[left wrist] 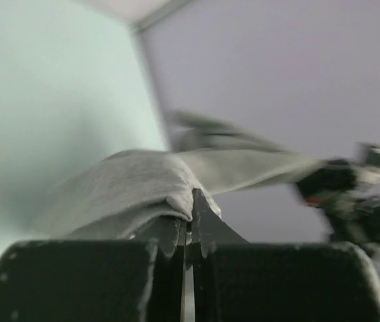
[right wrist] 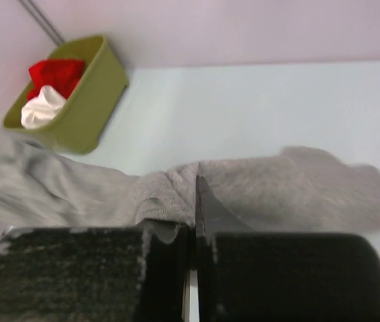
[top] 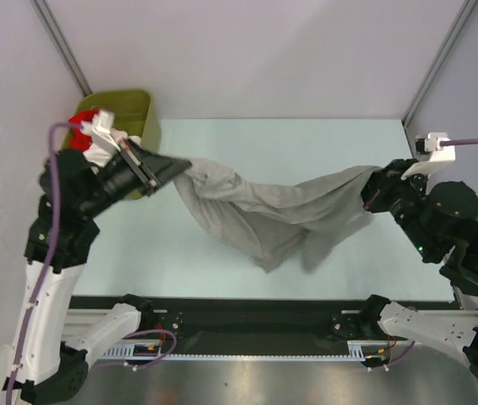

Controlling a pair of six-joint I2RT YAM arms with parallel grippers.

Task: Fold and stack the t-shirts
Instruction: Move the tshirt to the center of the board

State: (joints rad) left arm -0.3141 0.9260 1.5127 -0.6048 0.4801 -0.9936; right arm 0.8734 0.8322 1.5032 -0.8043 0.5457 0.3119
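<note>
A heather-grey t-shirt [top: 264, 215] hangs stretched between my two grippers above the pale table, sagging in the middle. My left gripper [top: 171, 169] is shut on its left end, the cloth [left wrist: 129, 191] pinched between the jaws [left wrist: 191, 211]. At the other end my right gripper [top: 372, 190] is shut on the shirt's right edge, where grey cloth [right wrist: 163, 194] is clamped at the fingertips [right wrist: 193, 201]. A red t-shirt [right wrist: 56, 74] and a white t-shirt [right wrist: 41, 111] lie crumpled in the bin; the red one [top: 83, 118] also peeks out behind my left arm.
An olive-green plastic bin [top: 133, 114] stands at the table's back left corner, partly behind my left arm, and shows again as the bin [right wrist: 86, 100] in the right wrist view. The pale table [top: 306, 152] is enclosed by grey walls.
</note>
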